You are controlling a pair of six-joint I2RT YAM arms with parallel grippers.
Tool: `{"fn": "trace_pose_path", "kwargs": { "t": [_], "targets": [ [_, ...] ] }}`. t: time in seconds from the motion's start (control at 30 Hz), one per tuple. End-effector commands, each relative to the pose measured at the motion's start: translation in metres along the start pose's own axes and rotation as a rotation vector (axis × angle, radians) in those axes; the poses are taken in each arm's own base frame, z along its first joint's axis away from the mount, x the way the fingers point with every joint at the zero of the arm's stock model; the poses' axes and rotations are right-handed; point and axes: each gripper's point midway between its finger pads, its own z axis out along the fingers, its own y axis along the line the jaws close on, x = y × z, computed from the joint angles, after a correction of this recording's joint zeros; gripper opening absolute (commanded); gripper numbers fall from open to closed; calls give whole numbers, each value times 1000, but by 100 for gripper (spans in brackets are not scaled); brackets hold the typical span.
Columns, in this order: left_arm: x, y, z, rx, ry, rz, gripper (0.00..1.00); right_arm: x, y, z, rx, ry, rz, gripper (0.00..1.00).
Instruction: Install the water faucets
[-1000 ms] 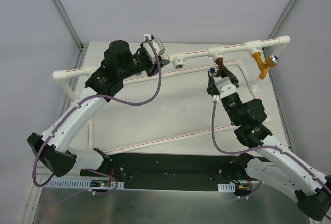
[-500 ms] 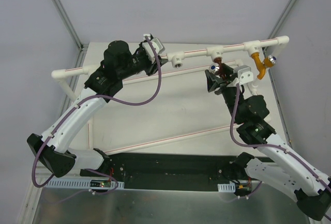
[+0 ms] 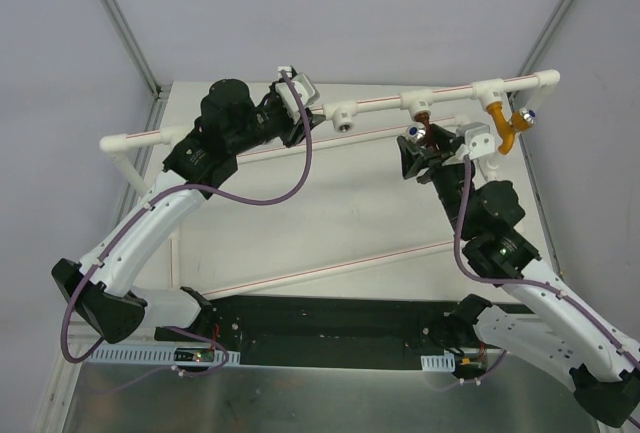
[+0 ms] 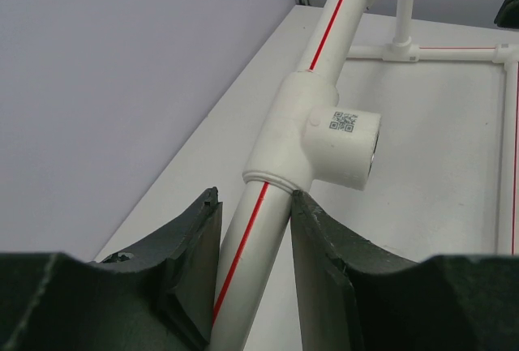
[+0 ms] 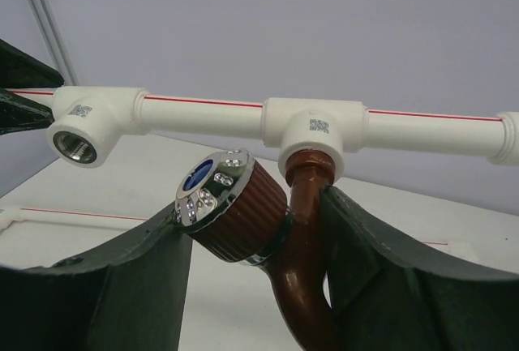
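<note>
Surface (image 3: 330,213): lies under both pincers and carries the pipe frame.
White pipe (image 3: 375,104): runs across beyond the right pincer and passes between the left pincer's fingers.
Left pincer (image 4: 255,213): clenched on the white pipe, just beside an empty socket (image 4: 357,152); a good brace against twisting.
Right pincer (image 5: 255,209): fingers stand on both sides of the brown faucet; whether they press, I cannot tell.
Brown faucet (image 5: 304,241): between these fingers, its stem entering the tee (image 5: 315,128) above the pincer.
Orange faucet (image 3: 503,125): right of the right pincer, seated in its own socket.
Advice: grip the bent neck firmly, turn about the socket axis, avoid tilting.

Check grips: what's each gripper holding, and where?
Left gripper clamps the white pipe next to a tee. Right gripper straddles the brown faucet; grip cannot be told.
</note>
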Motion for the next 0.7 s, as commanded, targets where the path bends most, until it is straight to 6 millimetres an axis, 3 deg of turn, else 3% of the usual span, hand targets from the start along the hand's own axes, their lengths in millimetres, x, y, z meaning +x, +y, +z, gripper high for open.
{"fn": "trace_pose_path", "kwargs": {
  "t": [0.0, 0.07, 0.1, 0.2, 0.43, 0.67],
  "targets": [
    [174, -70, -30, 153, 647, -287, 4, 17, 17, 0, 221, 85, 1052, 70],
    [174, -71, -30, 155, 648, -288, 4, 8, 18, -3, 156, 96, 866, 97],
    [174, -71, -30, 153, 649, -289, 4, 2, 19, -5, 134, 102, 815, 99],
    [174, -70, -30, 149, 649, -284, 5, -15, 12, -11, 130, 122, 706, 99],
    [173, -70, -31, 151, 645, -284, 5, -21, -2, -27, 190, 332, 475, 99],
    [174, -71, -30, 155, 648, -288, 5, -41, -27, -34, 233, 385, 218, 99]
  ]
}}
